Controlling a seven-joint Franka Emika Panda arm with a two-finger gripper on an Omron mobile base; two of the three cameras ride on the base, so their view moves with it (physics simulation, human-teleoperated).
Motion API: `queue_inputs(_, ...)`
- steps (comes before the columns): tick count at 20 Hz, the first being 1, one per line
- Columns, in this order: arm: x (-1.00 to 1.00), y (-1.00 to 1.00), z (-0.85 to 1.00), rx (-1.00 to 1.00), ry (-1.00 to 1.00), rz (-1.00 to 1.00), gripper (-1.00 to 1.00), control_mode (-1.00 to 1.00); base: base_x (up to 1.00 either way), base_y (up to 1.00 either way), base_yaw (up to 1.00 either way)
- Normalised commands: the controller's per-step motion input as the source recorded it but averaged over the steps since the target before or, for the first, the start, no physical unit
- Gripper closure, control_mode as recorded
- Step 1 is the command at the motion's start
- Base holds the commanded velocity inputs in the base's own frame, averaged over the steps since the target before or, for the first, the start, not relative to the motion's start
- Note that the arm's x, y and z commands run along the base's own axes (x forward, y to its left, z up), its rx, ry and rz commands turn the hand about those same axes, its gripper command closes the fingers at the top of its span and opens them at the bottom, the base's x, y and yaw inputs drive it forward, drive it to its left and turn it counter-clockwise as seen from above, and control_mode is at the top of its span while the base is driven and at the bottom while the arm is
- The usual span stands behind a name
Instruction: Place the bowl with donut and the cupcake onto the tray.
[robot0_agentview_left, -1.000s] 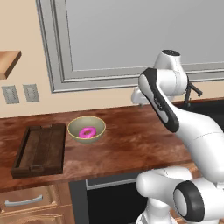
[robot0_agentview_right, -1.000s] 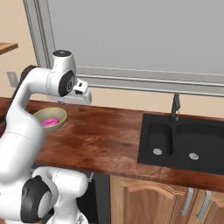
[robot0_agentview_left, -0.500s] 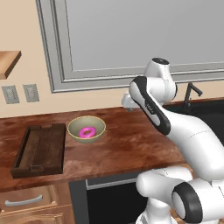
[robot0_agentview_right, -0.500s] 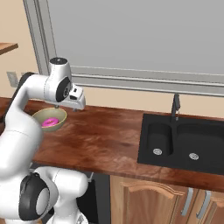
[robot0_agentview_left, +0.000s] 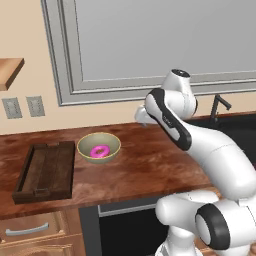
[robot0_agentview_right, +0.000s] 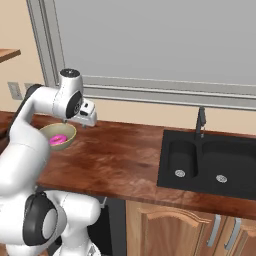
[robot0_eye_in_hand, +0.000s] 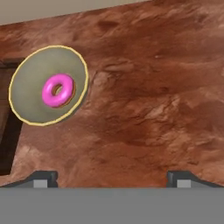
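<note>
**Inspector:** Since the earlier frames the arm has swung leftward along the counter towards the bowl, and the jaws have stayed about as wide open. Bowl and tray have not shifted.

**Assistant:** Begin with the largest items, please.

**Inspector:** The counter is dark reddish wood, with a black sink set into it well to the right. The tray lies flat at the left end of the counter, and nothing rests in it. The bowl stands upright on the counter just beside the tray's right side, not on it. The donut lies inside the bowl, near the middle.

**Assistant:** And the tool?

**Inspector:** The gripper hangs above bare counter, to the right of the bowl and apart from it. In the hand view its two fingertips stand spread wide at the lower edge, with nothing between them. It holds nothing.

**Assistant:** The cupcake?

**Inspector:** It cannot be made out in these views, so its position cannot be stated.

**Assistant:** Progress, then?

**Inspector:** In his judgement, nothing is yet delivered. The bowl with its donut remains to be grasped and set on the tray, and the cupcake must follow. The arm appears to be on approach to the bowl, and the rim looks the likeliest place to grip.
</note>
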Motion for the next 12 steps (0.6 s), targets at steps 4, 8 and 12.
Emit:
queue_inputs(4,0.31,0.26,0.00,0.00,0.00,0.00,-1.00,-1.00,0.00,0.00,0.00)
queue_inputs(8,0.35,0.36,-0.03,0.00,0.00,0.00,-1.00,-1.00,0.00,0.00,0.00)
queue_inputs(12,0.25,0.30,-0.14,0.00,0.00,0.00,-1.00,-1.00,0.00,0.00,0.00)
